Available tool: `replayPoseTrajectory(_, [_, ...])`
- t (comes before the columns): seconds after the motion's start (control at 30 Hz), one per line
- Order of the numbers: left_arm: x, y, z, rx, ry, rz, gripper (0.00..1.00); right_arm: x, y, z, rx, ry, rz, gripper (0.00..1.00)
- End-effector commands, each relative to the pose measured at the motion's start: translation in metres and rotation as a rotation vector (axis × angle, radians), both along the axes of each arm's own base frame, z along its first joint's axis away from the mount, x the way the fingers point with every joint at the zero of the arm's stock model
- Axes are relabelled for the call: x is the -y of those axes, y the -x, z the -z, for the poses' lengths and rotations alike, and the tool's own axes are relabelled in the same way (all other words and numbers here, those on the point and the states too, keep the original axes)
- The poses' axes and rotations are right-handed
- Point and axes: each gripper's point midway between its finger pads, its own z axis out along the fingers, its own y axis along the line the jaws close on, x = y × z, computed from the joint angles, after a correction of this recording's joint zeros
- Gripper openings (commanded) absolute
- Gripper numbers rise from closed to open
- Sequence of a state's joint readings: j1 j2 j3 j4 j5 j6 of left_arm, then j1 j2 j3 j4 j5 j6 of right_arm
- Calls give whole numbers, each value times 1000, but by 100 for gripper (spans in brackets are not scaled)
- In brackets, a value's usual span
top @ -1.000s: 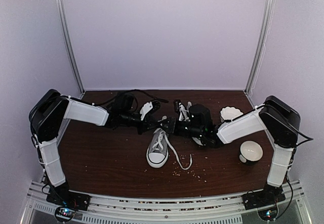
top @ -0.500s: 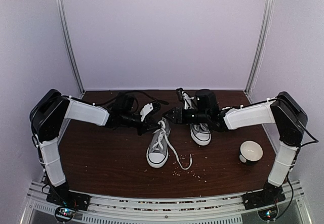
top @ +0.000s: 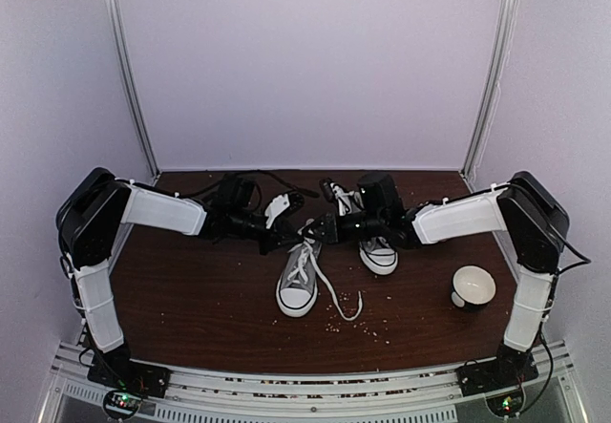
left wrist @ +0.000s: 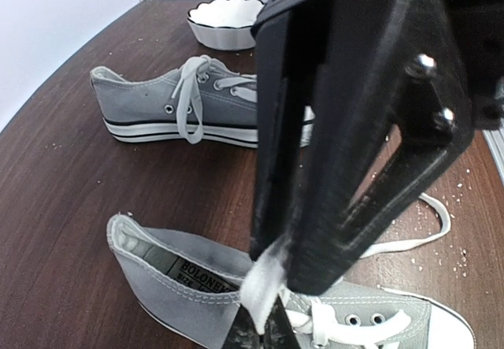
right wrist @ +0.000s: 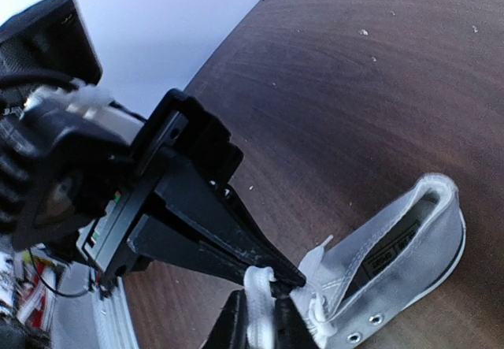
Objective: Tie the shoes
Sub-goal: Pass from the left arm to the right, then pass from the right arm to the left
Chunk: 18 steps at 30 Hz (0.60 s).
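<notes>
Two grey shoes with white toe caps lie on the brown table. One shoe [top: 298,285] is at the centre, the other shoe [top: 379,251] to its right. Both grippers meet above the centre shoe's collar. My left gripper [top: 288,239] [left wrist: 261,332] is shut on a white lace [left wrist: 266,280] of that shoe [left wrist: 177,282]. My right gripper [top: 319,231] [right wrist: 261,329] is pinched on a white lace [right wrist: 258,290] right against the left fingertips [right wrist: 272,264]. The other lace end [top: 341,301] trails loose on the table.
A white bowl [top: 473,285] stands at the right, near the right arm's upright link. A scalloped white bowl [left wrist: 227,27] sits beyond the second shoe [left wrist: 169,106]. Crumbs are scattered over the table's front half [top: 363,327]. Black cables lie behind the left gripper.
The right forearm swung toward the back, now covering the scalloped bowl. Its gripper rose, then came down to the left fingertips and closed on the lace. The left arm stayed put.
</notes>
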<state>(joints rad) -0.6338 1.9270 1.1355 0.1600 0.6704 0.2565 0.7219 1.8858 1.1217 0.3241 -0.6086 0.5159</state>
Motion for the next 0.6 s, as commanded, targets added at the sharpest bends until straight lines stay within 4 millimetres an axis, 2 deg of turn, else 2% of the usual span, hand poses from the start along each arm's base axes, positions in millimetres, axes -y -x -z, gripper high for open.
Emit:
replayPoseTrajectory(0.0, [5, -3, -7, 31, 15, 24, 0, -2, -1, -12, 32, -23, -2, 4])
replayPoseTrajectory(0.07, [2, -2, -2, 32, -10, 19, 0, 1, -1, -17, 40, -34, 12, 0])
replayPoseTrajectory(0.1, [0, -3, 2, 35, -25, 7, 5, 2, 0, -19, 42, -37, 16, 0])
replayPoseTrajectory(0.13, [-3, -5, 6, 42, -42, -6, 16, 3, 0, -21, 42, -42, 23, 0])
replayPoseTrajectory(0.2, [-8, -7, 15, 56, -85, -27, 33, 3, 1, -26, 40, -56, 27, 0])
replayPoseTrajectory(0.3, [-14, -11, 24, 72, -139, -41, 42, 4, 4, -28, 36, -71, 35, 0])
replayPoseTrajectory(0.43, [-17, -12, 39, 51, -207, -30, 40, 7, 4, -29, 34, -83, 59, 0])
replayPoseTrajectory(0.57, [-19, -10, 45, 28, -217, -37, 17, 9, 2, -30, 35, -111, 97, 0])
